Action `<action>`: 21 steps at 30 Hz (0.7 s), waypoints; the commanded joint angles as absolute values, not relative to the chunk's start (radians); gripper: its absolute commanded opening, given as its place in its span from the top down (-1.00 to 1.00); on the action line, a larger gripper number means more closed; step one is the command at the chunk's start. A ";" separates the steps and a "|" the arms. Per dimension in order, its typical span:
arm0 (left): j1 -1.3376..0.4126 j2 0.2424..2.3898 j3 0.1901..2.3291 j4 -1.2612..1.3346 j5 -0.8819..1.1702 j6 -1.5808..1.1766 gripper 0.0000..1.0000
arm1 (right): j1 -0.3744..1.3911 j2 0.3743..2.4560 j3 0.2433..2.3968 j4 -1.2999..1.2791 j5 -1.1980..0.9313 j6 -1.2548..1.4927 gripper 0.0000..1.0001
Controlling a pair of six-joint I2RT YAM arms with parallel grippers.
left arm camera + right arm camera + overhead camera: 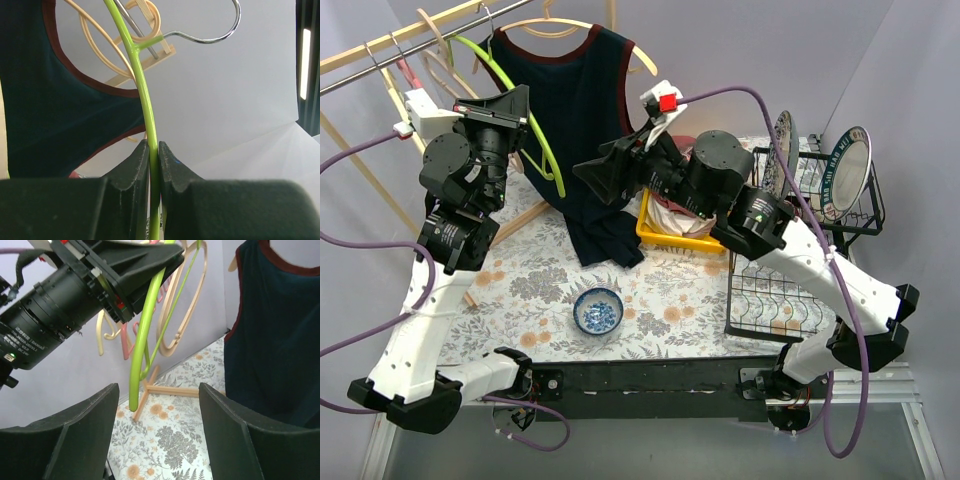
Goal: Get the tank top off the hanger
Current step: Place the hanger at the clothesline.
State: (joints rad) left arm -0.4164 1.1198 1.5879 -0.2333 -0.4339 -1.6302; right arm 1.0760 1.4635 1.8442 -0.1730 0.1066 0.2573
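— Where is the tank top (pixel 585 110)?
— It hangs on a pale hanger (pixel 645 62) at the back of the desk (pixel 550 280). Its hem is pooled on the floral top beside the yellow tray (pixel 670 240).
— And your pincers?
— My left pincer (pixel 154 165) is clamped on the arm of the green hanger (pixel 145 105), just left of the tank top. My right pincer (pixel 157 392) stands wide apart with nothing between its fingers, near the lower fabric. I cannot tell whether it touches.
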 commanded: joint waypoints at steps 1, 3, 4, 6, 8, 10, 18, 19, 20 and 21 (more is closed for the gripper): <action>-0.417 1.086 1.583 -0.146 -0.448 -1.611 1.00 | 1.092 1.502 1.821 -0.111 0.055 0.298 -0.43; -0.417 1.083 1.582 -0.144 -0.445 -1.612 1.00 | 1.097 1.525 1.827 -0.107 0.070 0.304 -0.41; -0.417 1.080 1.580 -0.140 -0.443 -1.612 1.00 | 1.098 1.534 1.832 -0.104 0.075 0.305 -0.39; -0.417 1.078 1.578 -0.138 -0.442 -1.615 1.00 | 1.101 1.554 1.842 -0.097 0.080 0.307 -0.37; -0.417 1.074 1.571 -0.141 -0.443 -1.621 1.00 | 1.108 1.568 1.853 -0.086 0.090 0.307 -0.33; -0.419 1.068 1.560 -0.130 -0.442 -1.629 1.00 | 1.114 1.597 1.865 -0.090 0.124 0.313 -0.24; -0.417 1.037 1.520 -0.124 -0.439 -1.661 1.00 | 1.124 1.677 1.940 -0.120 0.182 0.319 0.34; -0.417 1.034 1.519 -0.118 -0.437 -1.663 1.00 | 1.123 1.678 1.940 -0.120 0.193 0.318 0.52; -0.417 1.032 1.516 -0.115 -0.437 -1.664 1.00 | 1.124 1.677 1.940 -0.120 0.205 0.318 0.65; -0.417 1.031 1.519 -0.114 -0.430 -1.661 1.00 | 1.124 1.677 1.940 -0.123 0.234 0.314 0.86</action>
